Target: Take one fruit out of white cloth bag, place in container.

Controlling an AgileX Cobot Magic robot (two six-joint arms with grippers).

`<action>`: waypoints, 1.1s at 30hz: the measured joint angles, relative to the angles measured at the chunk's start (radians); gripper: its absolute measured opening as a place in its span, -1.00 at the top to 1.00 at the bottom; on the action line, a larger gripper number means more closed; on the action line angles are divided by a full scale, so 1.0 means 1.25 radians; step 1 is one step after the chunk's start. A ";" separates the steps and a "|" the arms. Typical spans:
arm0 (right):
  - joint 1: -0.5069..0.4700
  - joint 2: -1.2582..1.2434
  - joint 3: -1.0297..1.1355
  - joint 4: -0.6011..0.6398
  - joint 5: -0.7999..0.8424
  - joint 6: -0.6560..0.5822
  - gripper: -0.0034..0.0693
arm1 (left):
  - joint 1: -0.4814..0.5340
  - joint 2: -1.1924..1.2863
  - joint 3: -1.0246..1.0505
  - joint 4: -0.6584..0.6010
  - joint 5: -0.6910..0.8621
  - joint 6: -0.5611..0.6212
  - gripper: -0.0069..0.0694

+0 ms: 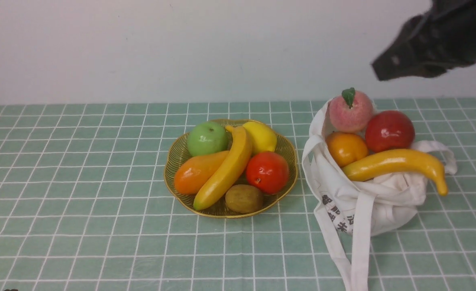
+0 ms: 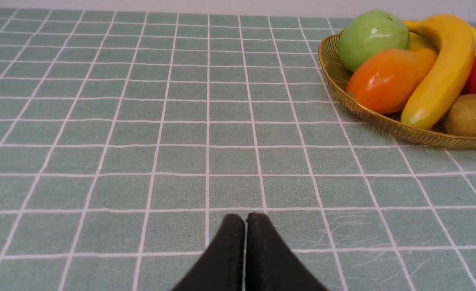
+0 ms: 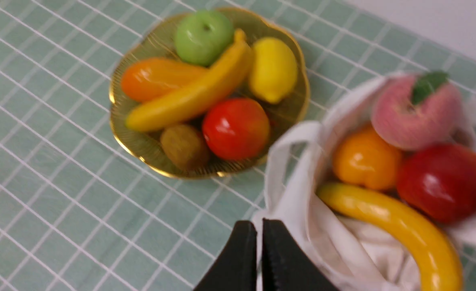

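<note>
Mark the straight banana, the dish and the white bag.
straight banana (image 1: 225, 169): front view, middle of its body.
dish (image 1: 179, 155): front view, bare ribbed wall on its left side.
white bag (image 1: 391, 192): front view, bunched fabric at its front.

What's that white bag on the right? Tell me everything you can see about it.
The white bag is soft cloth, slumped and crumpled on the green checked tablecloth, beside the golden dish but apart from it. Its side carries black printed characters, and long flat straps trail toward the near edge. Its mouth gapes open, holding a pink peach, a red apple, an orange fruit and a curved banana lying across the front, its tip hanging past the cloth.
</note>
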 joint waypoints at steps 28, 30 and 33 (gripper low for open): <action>0.000 -0.732 0.936 -0.077 -0.876 0.133 0.95 | 0.000 0.000 0.000 0.000 0.000 0.000 0.84; 0.000 -0.732 0.950 -0.076 -0.882 0.133 0.95 | 0.000 0.000 0.000 0.000 0.000 0.000 0.84; 0.000 -0.732 0.974 -0.076 -0.887 0.133 0.95 | 0.000 0.000 0.000 0.000 0.000 0.000 0.84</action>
